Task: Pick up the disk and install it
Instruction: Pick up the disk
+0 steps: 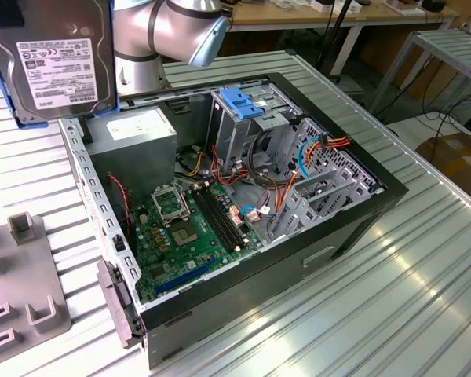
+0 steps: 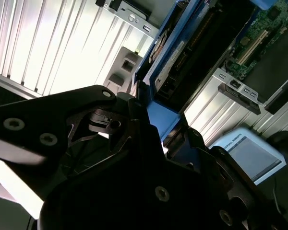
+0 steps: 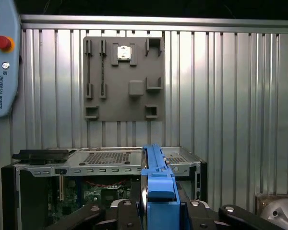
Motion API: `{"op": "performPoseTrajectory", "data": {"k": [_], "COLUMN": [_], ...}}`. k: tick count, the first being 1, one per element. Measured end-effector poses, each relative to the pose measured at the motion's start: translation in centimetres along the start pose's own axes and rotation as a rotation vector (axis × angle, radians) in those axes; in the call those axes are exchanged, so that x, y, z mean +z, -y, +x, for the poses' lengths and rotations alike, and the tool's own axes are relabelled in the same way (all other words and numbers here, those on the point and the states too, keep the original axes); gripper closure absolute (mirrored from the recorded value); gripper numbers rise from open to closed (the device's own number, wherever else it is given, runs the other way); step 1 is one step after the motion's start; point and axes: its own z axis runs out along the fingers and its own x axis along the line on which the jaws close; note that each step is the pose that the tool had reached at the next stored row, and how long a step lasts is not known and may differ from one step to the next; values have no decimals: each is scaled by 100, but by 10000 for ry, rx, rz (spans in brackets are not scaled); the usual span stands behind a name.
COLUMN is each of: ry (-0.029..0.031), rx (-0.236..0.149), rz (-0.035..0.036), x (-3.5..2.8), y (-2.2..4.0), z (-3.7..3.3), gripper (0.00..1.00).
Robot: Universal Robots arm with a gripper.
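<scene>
The disk (image 1: 59, 59), a silver-grey hard drive with a white label and a blue frame, hangs upright in the air at the exterior view's upper left, above the table and beside the open computer case (image 1: 361, 228). In the first wrist view the disk (image 3: 158, 184) shows edge-on, its blue frame standing between the dark fingers of my gripper (image 3: 158, 213), which is shut on it. In the second wrist view the disk (image 2: 170, 60) runs out from the gripper (image 2: 156, 117) over the case's motherboard.
Inside the case stand a blue-handled drive cage (image 1: 243, 106), a grey power supply box (image 1: 133, 133) and a green motherboard (image 1: 188, 228) with loose cables. A grey fixture plate (image 1: 16, 298) lies on the ribbed metal table. A teach pendant (image 3: 2, 57) sits near the table edge.
</scene>
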Motion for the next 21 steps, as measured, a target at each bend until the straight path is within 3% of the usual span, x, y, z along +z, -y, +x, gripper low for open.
{"op": "performPoseTrajectory", "data": {"k": [9,13,21], "ry": [0,2,1], "rx": [-1,-1,3], "rz": [1,2,1], "x": [12,23,27], "y": [277,449,540], "z": [1,9,132], "gripper": [63,63,63]}}
